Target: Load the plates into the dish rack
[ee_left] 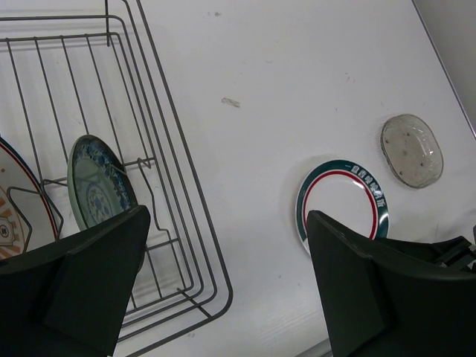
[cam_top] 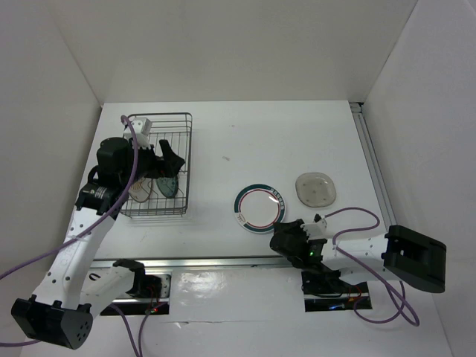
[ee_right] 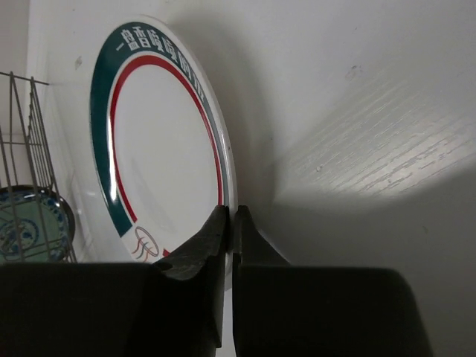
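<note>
Left gripper (cam_top: 169,160) hangs above the dish rack (cam_top: 187,141), where the teal plate (cam_top: 168,187) and the sunburst plate (cam_top: 139,193) stand on edge among the prongs. On the table (cam_top: 223,134) lies the green-and-red plate (cam_top: 259,209), with the glass plate (cam_top: 315,188) near it; the right gripper (cam_top: 286,236) sits at its near edge. From the left wrist, the fingers (ee_left: 89,282) are spread wide with nothing between them. From the right wrist, the jaws are pinched almost together on the green-and-red plate's rim.
</note>
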Controlling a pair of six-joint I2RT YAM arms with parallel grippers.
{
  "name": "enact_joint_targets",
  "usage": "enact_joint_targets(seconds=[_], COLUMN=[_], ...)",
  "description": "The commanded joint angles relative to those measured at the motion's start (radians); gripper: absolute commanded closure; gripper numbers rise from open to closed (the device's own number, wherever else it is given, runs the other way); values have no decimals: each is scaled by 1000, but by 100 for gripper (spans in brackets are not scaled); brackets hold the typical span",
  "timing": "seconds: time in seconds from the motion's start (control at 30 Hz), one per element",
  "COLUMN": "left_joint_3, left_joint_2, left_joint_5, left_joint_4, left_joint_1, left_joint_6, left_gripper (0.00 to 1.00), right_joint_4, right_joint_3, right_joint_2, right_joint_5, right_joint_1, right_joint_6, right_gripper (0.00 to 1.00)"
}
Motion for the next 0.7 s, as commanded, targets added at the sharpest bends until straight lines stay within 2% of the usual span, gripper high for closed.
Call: enact_joint_targets(seconds=[0.0,0.2,0.3,0.37,0.47,0.6,0.63,0.67], left_joint_3=[4,4,-5,-5,-5,-5,-5,-5], left_joint_2=[-11,-1,20,35,77,111,124,137], left_joint_5=[41,95,225,333,384,406,416,434], left_joint_4=[51,60,94,109,121,121,121,121], left_joint_1=[2,2,2,2,2,2,2,2], left_joint_6=[-5,-5,6,15,15,15,15,15], left_gripper=[0,0,0,0,0,0,0,0], right_joint_4=[-56,-13,46,73,174,404,568,655], right_joint_3=[-44,12,41,74,99,64,43,-5], right_joint_2=[52,95,52,17,-63,-158,-187,-197], right_joint_5=[-47,46,152,218,344,389,346,325], right_joint_1=[1,33,97,134,207,261,261,261], right_joint_6=[18,9,-30,-111,-313,-559,-623,-737], right_gripper=[99,100,100,100,100,100,100,100])
